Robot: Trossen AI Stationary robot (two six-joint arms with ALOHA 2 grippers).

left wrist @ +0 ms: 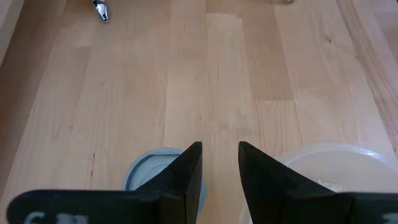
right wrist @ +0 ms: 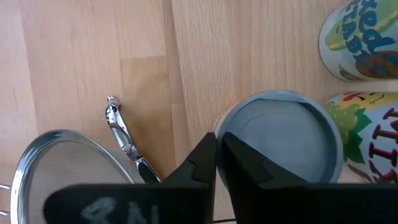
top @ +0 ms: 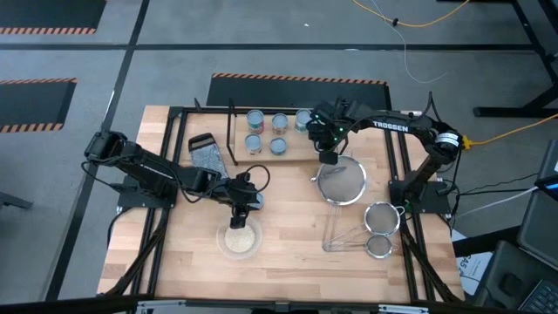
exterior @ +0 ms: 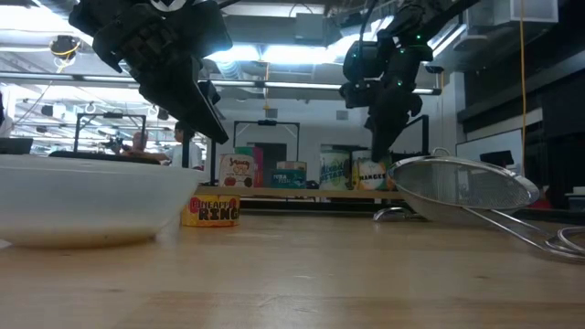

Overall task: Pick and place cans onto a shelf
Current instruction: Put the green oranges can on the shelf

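- Left tool (left wrist: 220, 180), fingers slightly parted and empty, hovers above a can (left wrist: 152, 171) beside the bowl (top: 239, 239) at the worktop's 6 o'clock
- Right tool (right wrist: 217, 165), closed and empty, hangs by the shelf (top: 292, 155) cans at 12 o'clock
- Judgement: open wider, centre over the lid, then descend

Six cans could be counted: five (top: 255, 118) on the one shelf (top: 266, 158), seen from above, and a sixth can (exterior: 210, 208) on the table beside the single bowl (top: 240, 239). More may have been hidden under the arms. There were three strainers (top: 342, 181), each a different size, one dark scoop-like tool (top: 207, 150) and two arms (top: 148, 170).
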